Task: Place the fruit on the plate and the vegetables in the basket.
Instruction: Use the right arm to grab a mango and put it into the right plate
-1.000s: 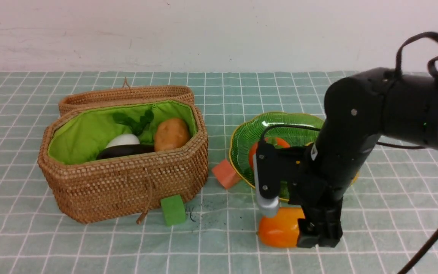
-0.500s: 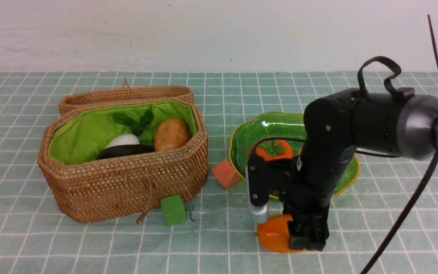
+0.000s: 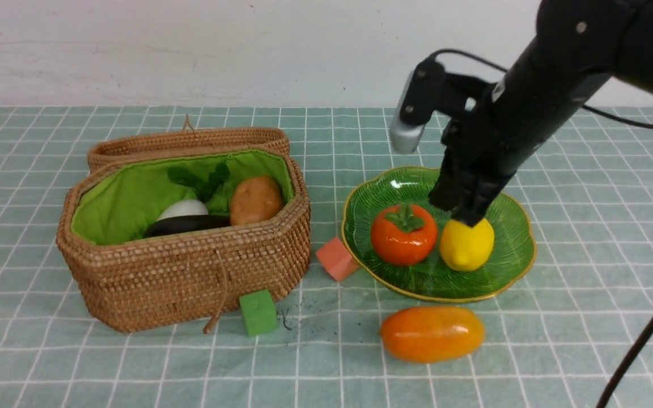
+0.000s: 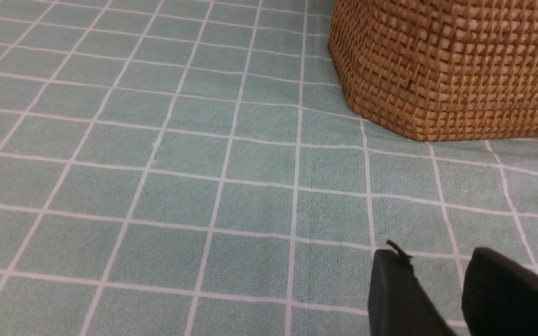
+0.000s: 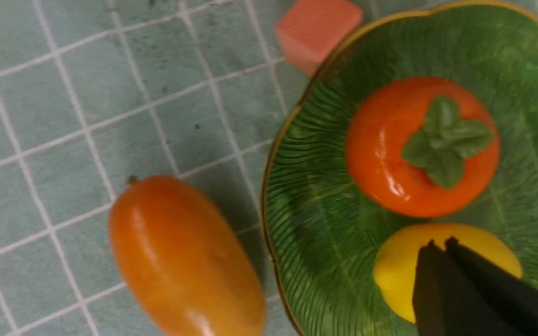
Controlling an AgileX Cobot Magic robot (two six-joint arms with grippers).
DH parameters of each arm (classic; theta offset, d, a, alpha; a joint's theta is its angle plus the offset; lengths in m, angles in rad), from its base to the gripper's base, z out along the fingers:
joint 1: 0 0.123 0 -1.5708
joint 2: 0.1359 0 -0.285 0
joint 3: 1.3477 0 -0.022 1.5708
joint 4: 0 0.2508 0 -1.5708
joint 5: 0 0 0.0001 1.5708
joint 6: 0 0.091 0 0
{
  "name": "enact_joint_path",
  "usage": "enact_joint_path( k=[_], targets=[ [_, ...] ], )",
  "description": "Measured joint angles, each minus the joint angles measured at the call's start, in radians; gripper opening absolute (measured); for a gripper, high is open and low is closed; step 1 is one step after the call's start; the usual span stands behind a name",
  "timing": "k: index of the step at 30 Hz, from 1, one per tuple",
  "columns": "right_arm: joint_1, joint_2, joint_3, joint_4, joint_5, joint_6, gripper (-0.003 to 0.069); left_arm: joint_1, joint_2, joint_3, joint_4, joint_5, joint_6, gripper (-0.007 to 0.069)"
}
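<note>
Jaws closed above glossy yellow lemon (image 3: 466, 245).

No legible text, label, brand, number or sign appears on any object or surface in the front, left wrist or right wrist views.

Looks like a robot lab demo bench, not anybody's kitchen. The tabletop (image 3: 134, 368) wears a mint-green checked cloth pushed against a bare white wall (image 3: 190, 51) at 12 o'clock. The food is glossy plastic toys, foam cubes (image 3: 258, 312) lie around, and a black robot arm (image 3: 559, 73) with loose cabling hangs over everything.
</note>
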Motion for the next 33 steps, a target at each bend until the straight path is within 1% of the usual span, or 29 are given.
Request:
enact_joint_path(
  k=[2,5,7,8,9,10,11,12,13,14,15,18,23,26,29,31,32,33],
  targets=[
    [-0.013,0.007,-0.001,0.011,0.026,-0.023,-0.0003,0.0,0.0,0.0,0.0,0.0,0.0,0.0218],
    [-0.008,0.007,-0.001,0.024,0.073,-0.047,0.0036,0.0,0.0,0.0,0.0,0.0,0.0,0.0219],
    [0.012,0.006,0.0,0.037,0.133,-0.047,0.0136,0.0,0.0,0.0,0.0,0.0,0.0,0.0221],
    [0.017,0.006,0.002,0.037,0.142,-0.047,0.016,0.0,0.0,0.0,0.0,0.0,0.0,0.0222],
    [0.04,-0.001,0.011,0.035,0.165,-0.05,0.0256,0.0,0.0,0.0,0.0,0.0,0.0,0.0224],
    [0.055,-0.007,0.021,0.031,0.169,-0.056,0.0319,0.0,0.0,0.0,0.0,0.0,0.0,0.0225],
    [0.075,-0.016,0.039,0.024,0.172,-0.074,0.0403,0.0,0.0,0.0,0.0,0.0,0.0,0.0227],
    [0.108,-0.032,0.079,0.008,0.173,-0.11,0.0538,0.0,0.0,0.0,0.0,0.0,0.0,0.0229],
    [0.112,-0.033,0.086,0.005,0.173,-0.12,0.0566,0.0,0.0,0.0,0.0,0.0,0.0,0.0229],
    [0.135,-0.042,0.123,-0.011,0.174,-0.145,0.0617,0.0,0.0,0.0,0.0,0.0,0.0,0.0229],
    [0.147,-0.045,0.15,-0.023,0.175,-0.156,0.0647,0.0,0.0,0.0,0.0,0.0,0.0,0.023],
    [0.169,-0.053,0.263,-0.059,0.175,-0.174,0.0671,0.0,0.0,0.0,0.0,0.0,0.0,0.0235],
    [0.177,-0.059,0.413,-0.061,0.157,-0.196,0.0657,0.0,0.0,0.0,0.0,0.0,0.0,0.0237],
    [0.18,-0.062,0.47,-0.058,0.105,-0.206,0.065,0.0,0.0,0.0,0.0,0.0,0.0,0.0237],
    [0.18,-0.062,0.545,-0.056,-0.004,-0.245,0.0639,0.0,0.0,0.0,0.0,0.0,0.0,0.0237],
    [0.18,-0.062,0.562,-0.056,-0.033,-0.256,0.0633,0.0,0.0,0.0,0.0,0.0,0.0,0.0237],
    [0.18,-0.062,0.582,-0.057,-0.085,-0.268,0.0612,0.0,0.0,0.0,0.0,0.0,0.0,0.0237],
    [0.18,-0.062,0.587,-0.057,-0.101,-0.272,0.0597,0.0,0.0,0.0,0.0,0.0,0.0,0.0237]
  ],
)
